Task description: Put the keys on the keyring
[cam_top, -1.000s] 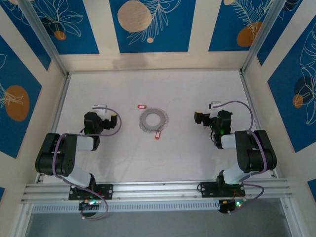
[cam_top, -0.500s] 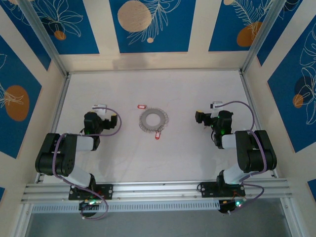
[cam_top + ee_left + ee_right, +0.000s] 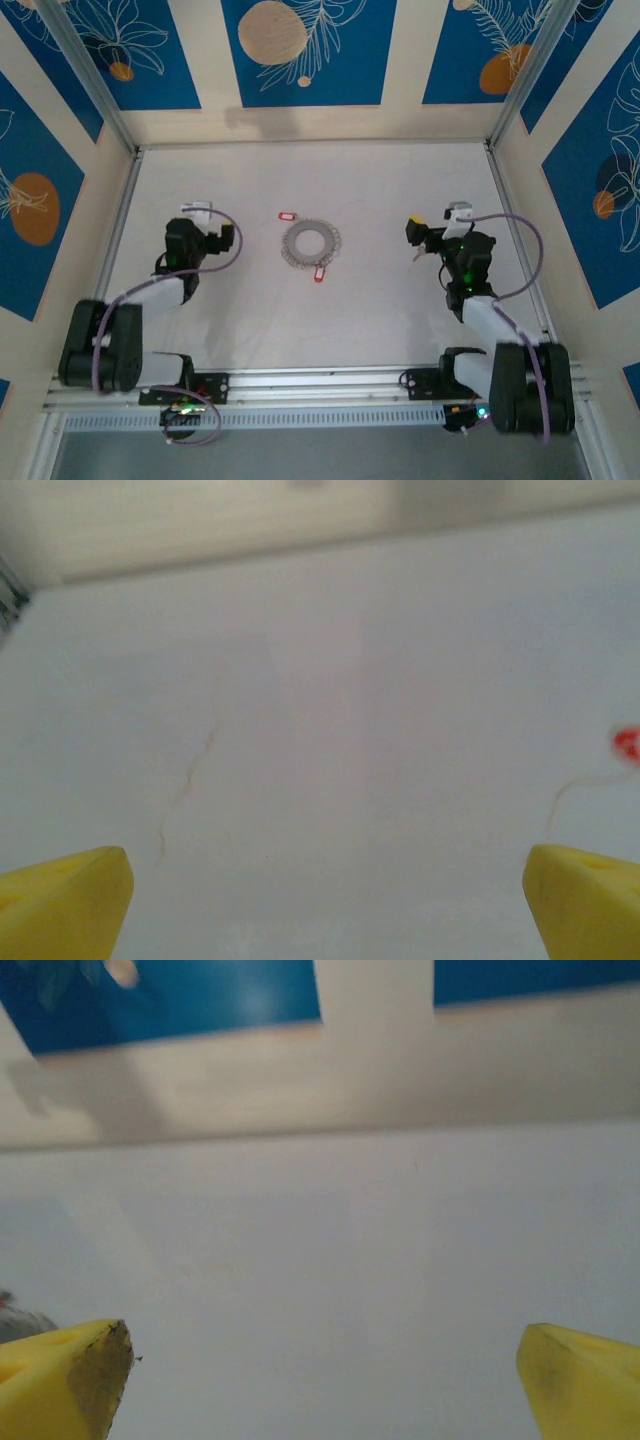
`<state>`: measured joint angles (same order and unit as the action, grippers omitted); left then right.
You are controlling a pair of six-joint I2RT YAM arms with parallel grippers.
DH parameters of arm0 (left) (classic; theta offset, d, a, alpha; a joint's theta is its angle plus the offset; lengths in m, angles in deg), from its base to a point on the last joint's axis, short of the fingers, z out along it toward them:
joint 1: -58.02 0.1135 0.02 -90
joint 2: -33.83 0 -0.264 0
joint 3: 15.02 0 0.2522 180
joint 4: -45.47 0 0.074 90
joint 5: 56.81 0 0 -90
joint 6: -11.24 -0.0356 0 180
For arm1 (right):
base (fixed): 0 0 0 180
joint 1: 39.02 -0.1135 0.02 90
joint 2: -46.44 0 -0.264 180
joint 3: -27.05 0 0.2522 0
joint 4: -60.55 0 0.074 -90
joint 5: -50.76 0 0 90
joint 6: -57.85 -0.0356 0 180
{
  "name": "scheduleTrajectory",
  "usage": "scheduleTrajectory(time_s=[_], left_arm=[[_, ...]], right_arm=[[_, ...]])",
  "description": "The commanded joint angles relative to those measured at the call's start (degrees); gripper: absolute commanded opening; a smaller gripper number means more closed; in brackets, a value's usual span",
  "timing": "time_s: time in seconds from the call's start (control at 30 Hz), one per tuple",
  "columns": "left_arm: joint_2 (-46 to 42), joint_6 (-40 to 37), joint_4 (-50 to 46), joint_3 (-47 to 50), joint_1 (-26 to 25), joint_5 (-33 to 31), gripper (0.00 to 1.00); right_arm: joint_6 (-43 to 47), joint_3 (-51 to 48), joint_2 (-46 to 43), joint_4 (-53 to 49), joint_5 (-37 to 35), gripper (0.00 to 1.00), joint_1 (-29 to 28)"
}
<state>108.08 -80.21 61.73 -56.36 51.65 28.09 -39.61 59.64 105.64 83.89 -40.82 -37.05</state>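
Near edge first: both arm bases sit on the rail, arms folded up, nothing in hand.

L pincer point(image 3: 200, 222) is spread wide and empty. On the left wrist cam the two yellow tips sit at the bottom corners with bare surface point(image 3: 380, 180) between them point(image 3: 320, 900). R pincer point(image 3: 420, 236) is the same, wide apart and gripping nothing, with the yellow tips framing bare surface on its own cam point(image 3: 320, 1380).

Task things sit between the two pincers, a bit closer to the L one. The near key point(image 3: 320, 272) is a small red tag lying flat, right at the keyring's point(image 3: 311, 244) near rim. Can't tell if it's touching or just beside, but it isn't threaded. The keyring lies flat to the right of the L pincer and well left of the R pincer, centre open. The far key point(image 3: 288, 215) is a red tag w/ pale centre, just off the ring's far-left rim, to the right of the L pincer and a little beyond it. A red blur at the right edge of the L wrist cam point(image 3: 627, 744) is prob that same key.

Progress, my read: zero so far. Both keys are loose on the surface, neither on the ring. Left to do: pick up the ring, pick up a key, thread it, then repeat for no. 2.

Writing/brands: none readable. The back and side walls carry blue panels w/ orange discs and white leaf outlines, no text. The key tags are too small to read.
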Motion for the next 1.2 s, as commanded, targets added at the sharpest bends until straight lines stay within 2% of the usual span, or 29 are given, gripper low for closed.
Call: scheduleTrajectory(time_s=[0.0, 0.03, 0.1, 0.13, 0.2, 0.23, 0.27, 0.3, 0.37, 0.43, 0.5, 0.53, 0.57, 0.6, 0.67, 0.8, 0.9, 0.97, 1.0, 1.17], left_arm=[[-8.42, 7.21, -12.17, -4.44, -0.90, 2.22, 1.00], [-10.55, 8.98, -14.87, -5.65, -1.01, 4.37, 1.00], [-15.30, 15.81, -24.31, -10.70, -0.99, 6.02, 1.00], [-16.91, 18.21, -28.28, -13.45, -1.01, 6.32, 1.00], [-19.14, 24.08, -37.92, -20.16, -0.93, 5.97, 1.00], [-19.10, 27.72, -42.78, -23.35, -0.92, 4.78, 1.00], [-18.32, 31.51, -48.66, -26.71, -0.92, 3.85, 1.00], [-17.16, 31.82, -51.95, -29.15, -1.01, 4.13, 1.00], [-15.31, 28.91, -51.29, -29.73, -1.19, 6.12, 1.00], [-13.34, 29.15, -49.06, -28.95, -1.10, 9.56, 1.00], [-10.06, 28.50, -48.42, -30.34, -1.18, 17.45, 1.00], [-8.11, 28.67, -49.46, -31.62, -1.42, 19.67, 1.00], [-5.47, 28.49, -51.51, -33.38, -1.89, 21.32, 1.00], [-2.78, 27.70, -54.37, -35.67, -2.62, 21.52, 1.00], [1.10, 25.64, -58.54, -38.69, -5.25, 19.54, 1.00], [4.58, 23.05, -56.73, -38.32, -11.14, 19.67, 1.00], [7.43, 23.04, -56.65, -37.52, -12.37, 21.56, 1.00], [8.78, 23.75, -56.95, -37.07, -12.42, 22.93, 1.00], [9.17, 23.99, -57.05, -36.95, -12.40, 23.20, 1.00], [9.48, 25.59, -56.83, -36.58, -12.36, 22.59, 1.00]], right_arm=[[-1.32, 5.10, -8.34, -15.12, 2.68, 0.99, -0.57], [-4.14, 5.45, -10.22, -17.15, -0.04, 0.99, -0.55], [-15.22, 5.94, -15.12, -23.93, -10.50, 0.99, -0.21], [-18.25, 5.88, -17.11, -26.92, -11.91, 0.99, 0.46], [-20.92, 4.39, -20.12, -30.34, -9.37, 0.99, 2.75], [-24.38, 4.97, -20.10, -33.98, -10.93, 0.99, 3.58], [-27.81, 6.79, -18.69, -39.27, -10.89, 0.99, 4.56], [-28.25, 8.73, -16.43, -43.13, -8.77, 0.99, 5.09], [-29.44, 11.66, -11.63, -48.85, -6.09, 0.99, 4.86], [-29.36, 13.92, -6.57, -51.95, -1.40, 0.99, 4.25], [-27.63, 17.39, -1.03, -56.09, 1.78, 0.99, 2.71], [-26.47, 19.04, 1.14, -58.16, 3.10, 0.96, 1.72], [-24.81, 20.75, 3.49, -59.82, 5.28, 0.79, 0.20], [-23.68, 22.19, 5.48, -61.40, 6.66, 0.69, -1.63], [-22.85, 23.87, 8.74, -62.11, 6.84, 0.59, -6.87], [-24.01, 28.43, 16.73, -60.50, 6.25, 0.57, -19.00], [-23.83, 31.25, 22.74, -57.31, 5.71, 0.54, -25.21], [-22.39, 33.28, 26.55, -55.96, 6.36, 0.49, -26.08], [-21.92, 34.93, 28.56, -56.35, 6.72, 0.42, -25.94], [-19.75, 42.65, 37.88, -59.59, 12.56, 0.41, -25.31]])
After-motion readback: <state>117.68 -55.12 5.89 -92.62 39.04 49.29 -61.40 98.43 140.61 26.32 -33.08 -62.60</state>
